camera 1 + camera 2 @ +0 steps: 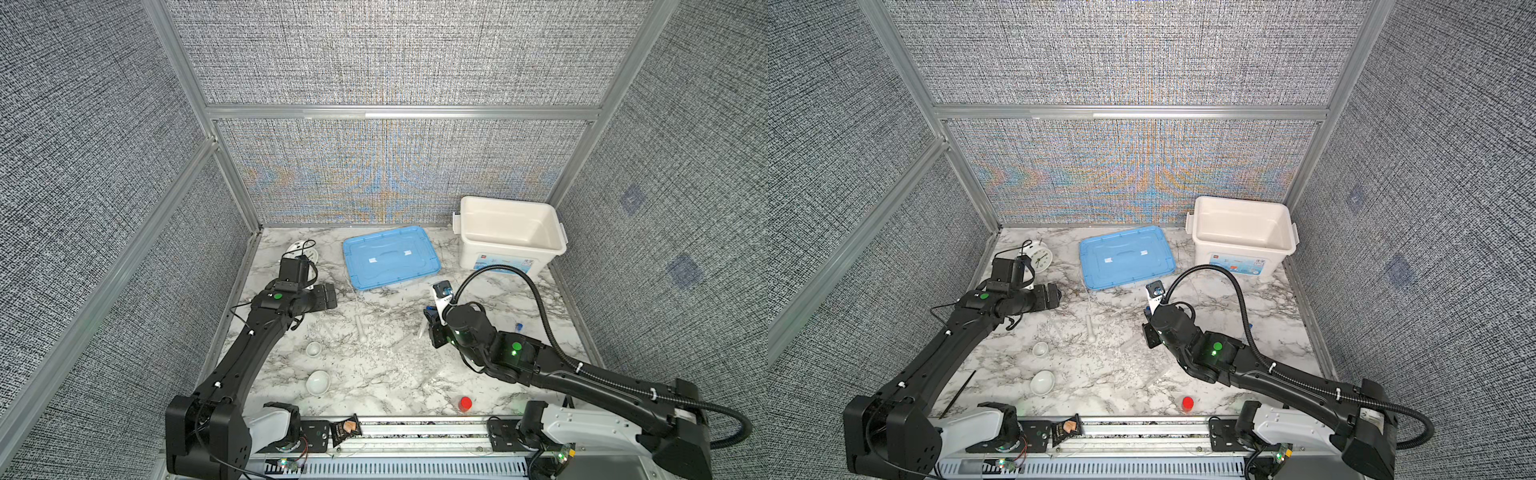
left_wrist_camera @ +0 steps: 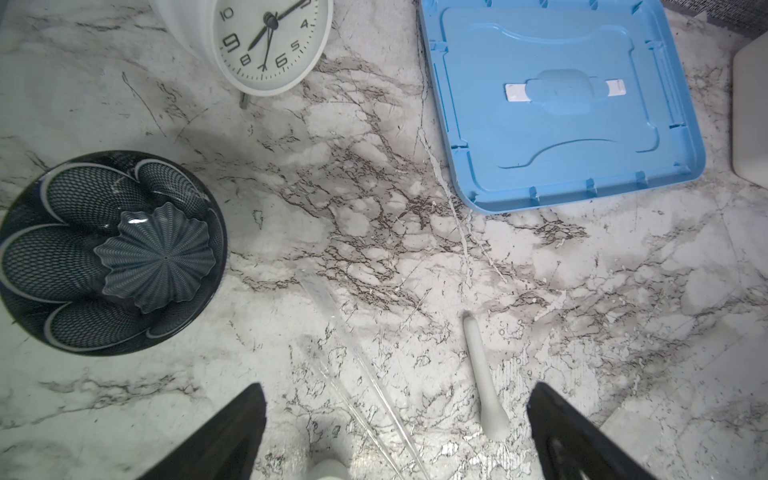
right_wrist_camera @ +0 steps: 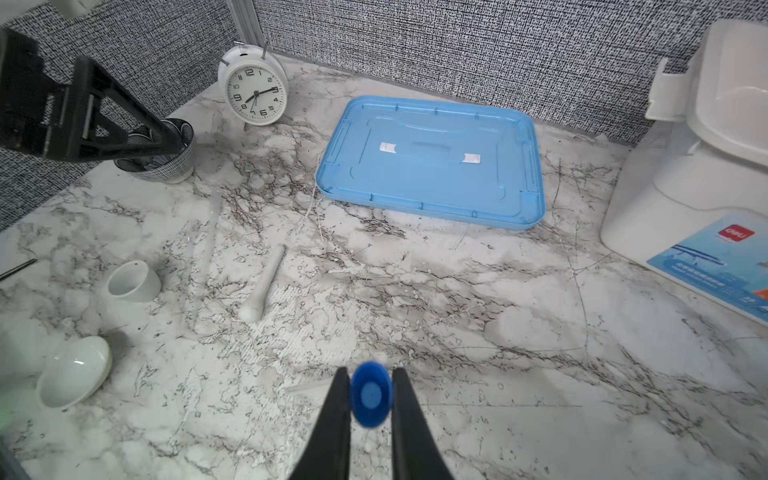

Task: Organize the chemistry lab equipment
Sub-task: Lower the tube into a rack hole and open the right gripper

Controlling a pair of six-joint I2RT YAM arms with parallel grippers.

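Grey woven-fabric walls [image 1: 395,54] box in a white marble-patterned surface [image 1: 415,374]. Mid-surface lies the white pestle-like stick [image 1: 360,328], long axis front-to-back, bulb end toward the robot. The left claw [image 2: 399,386] is spread; the right claw [image 3: 370,372] pinches a slim blue-capped tube [image 3: 371,395], cap end-on to its camera.

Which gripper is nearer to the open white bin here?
Right. The right gripper, shut on a blue-capped tube, hangs in front of the white bin; the open left gripper is much farther off, near the alarm clock.
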